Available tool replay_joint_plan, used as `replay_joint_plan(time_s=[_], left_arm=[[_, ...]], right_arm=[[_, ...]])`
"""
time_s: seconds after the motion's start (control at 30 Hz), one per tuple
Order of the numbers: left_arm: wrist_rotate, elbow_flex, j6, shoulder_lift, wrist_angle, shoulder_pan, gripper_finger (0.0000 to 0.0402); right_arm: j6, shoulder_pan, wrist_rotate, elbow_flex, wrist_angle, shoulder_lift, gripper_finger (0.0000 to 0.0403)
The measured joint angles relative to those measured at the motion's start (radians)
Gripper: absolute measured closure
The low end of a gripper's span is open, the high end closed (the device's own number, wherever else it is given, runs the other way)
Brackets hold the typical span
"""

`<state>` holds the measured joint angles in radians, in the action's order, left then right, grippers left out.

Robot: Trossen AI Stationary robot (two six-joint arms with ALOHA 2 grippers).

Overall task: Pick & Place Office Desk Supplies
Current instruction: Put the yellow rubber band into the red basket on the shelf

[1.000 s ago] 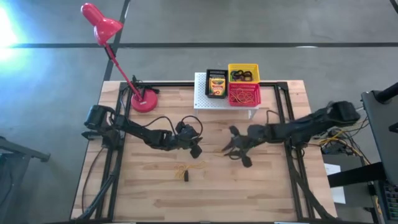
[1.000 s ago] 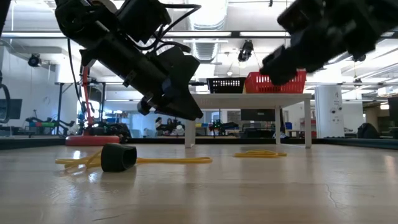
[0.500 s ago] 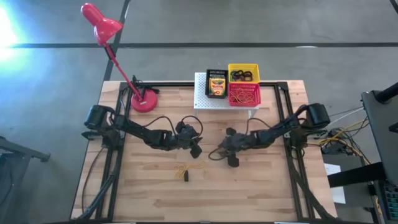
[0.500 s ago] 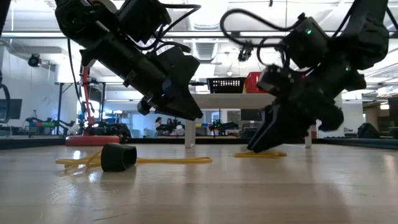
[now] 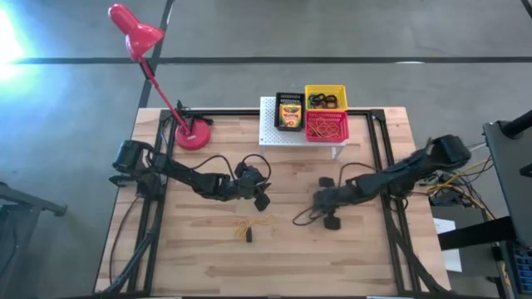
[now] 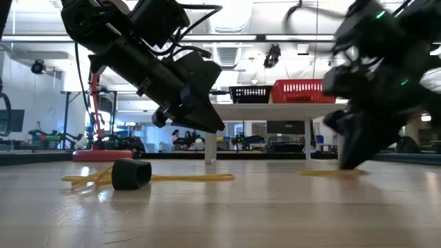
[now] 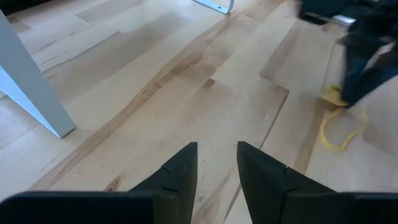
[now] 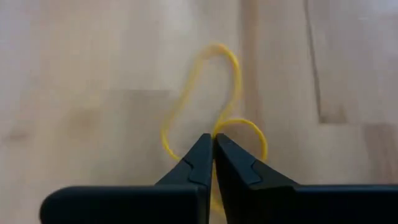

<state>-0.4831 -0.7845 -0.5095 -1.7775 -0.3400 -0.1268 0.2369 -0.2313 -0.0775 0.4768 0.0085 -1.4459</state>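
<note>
Both arms were dark, near-black, built of jointed segments with rounded housings. The left arm (image 5: 187, 176) carried loose black cable loops above its wrist. The right arm (image 5: 399, 173) showed a black cable loop behind its gripper and small green lights on its wrist housing. Fingers (image 7: 177, 174) were matte black, flat-sided, tapering to angled tips.

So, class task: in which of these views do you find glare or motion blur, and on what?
High view: strong white glare at the left edge, on the floor beyond the table. Low view: the right gripper is smeared by motion blur above the yellow rubber band; the left gripper is sharp. Right wrist view: the band looks soft.
</note>
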Motion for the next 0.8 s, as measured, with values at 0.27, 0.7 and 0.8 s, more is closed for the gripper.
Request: replay_joint_plan(time_s=[0.27, 0.7, 0.8], left_arm=[[-0.001, 0.0, 0.0, 0.0, -0.005, 0.0, 0.0283], [-0.008, 0.0, 0.004, 0.0, -0.011, 0.002, 0.0283], [-0.008, 0.0, 0.005, 0.0, -0.011, 0.002, 0.0283]], right_arm=[[0.026, -0.115, -0.132, 0.002, -0.02, 0.334, 0.0394], [-0.624, -0.027, -0.667, 0.005, 0.433, 0.639, 0.0394], [-0.618, 0.093, -0.709, 0.014, 0.452, 0.655, 0.0394]])
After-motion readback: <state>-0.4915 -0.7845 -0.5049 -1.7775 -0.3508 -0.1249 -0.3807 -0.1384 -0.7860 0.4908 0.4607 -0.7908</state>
